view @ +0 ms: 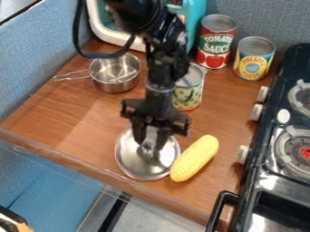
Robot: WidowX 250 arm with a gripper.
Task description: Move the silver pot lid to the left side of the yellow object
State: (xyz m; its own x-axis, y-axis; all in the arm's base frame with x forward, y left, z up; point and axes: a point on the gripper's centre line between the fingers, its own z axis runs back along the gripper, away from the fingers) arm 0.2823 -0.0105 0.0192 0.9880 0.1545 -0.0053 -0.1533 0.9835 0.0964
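Silver pot lid (134, 166) left of the yellow corn (194, 157)

The lid lies knob up beneath my claw (149, 146), near the counter's near edge; being round, it is equally broad every way. Whether I am clamped on its knob, I cannot tell. The wooden counter (72, 129) holds a metal saucepan (115, 79) far left and cans far right. Blue-grey walls (45, 50) rise behind; a black stove (266, 149) stands right.

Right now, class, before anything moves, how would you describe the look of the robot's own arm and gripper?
The arm is black and slightly glossy, built from narrow, knobbly segments. A thick black cable loops out beside its upper part. The gripper is black too, with a broad crosspiece that is blocky at both ends.
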